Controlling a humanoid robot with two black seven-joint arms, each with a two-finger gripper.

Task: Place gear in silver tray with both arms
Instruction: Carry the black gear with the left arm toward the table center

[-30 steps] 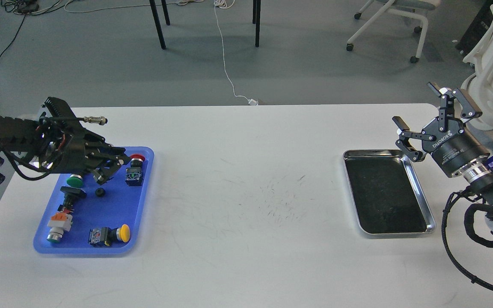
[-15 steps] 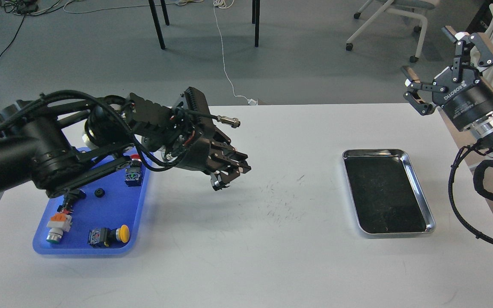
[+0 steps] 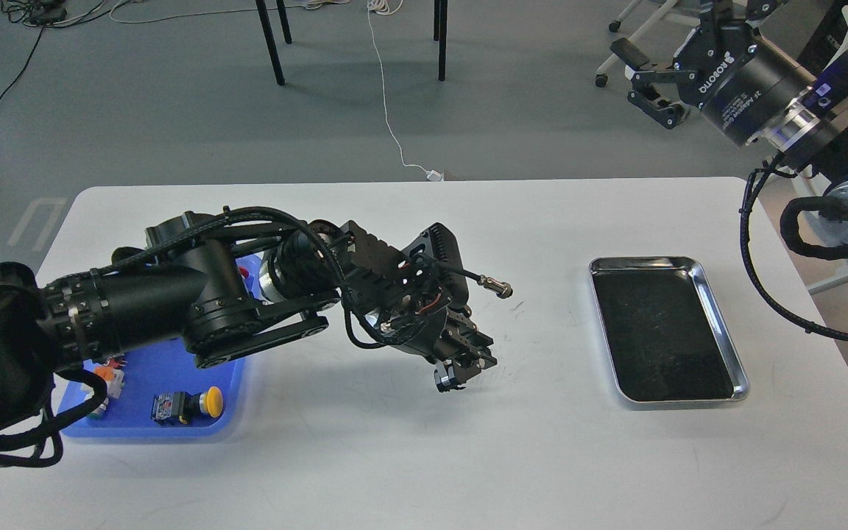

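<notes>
My left gripper (image 3: 459, 374) reaches out over the middle of the white table, fingers pointing down and right. It is shut on a small dark round part with a silvery rim (image 3: 442, 383), apparently the gear, held a hand's width above the tabletop. The silver tray (image 3: 663, 331) lies empty on the right side of the table, well to the right of the left gripper. My right gripper (image 3: 678, 40) is open and empty, raised high beyond the table's far right corner, above and behind the silver tray. Its upper finger is cut off by the frame's top edge.
A blue plastic tray (image 3: 174, 368) at the left holds a yellow push button (image 3: 210, 401) and other switch parts, mostly hidden by my left arm. Chair and table legs stand on the floor beyond the table's far edge.
My left arm has swung from the blue tray rightward across the table with the small part in its fingers. My right gripper has risen up and away from the silver tray, still open.
</notes>
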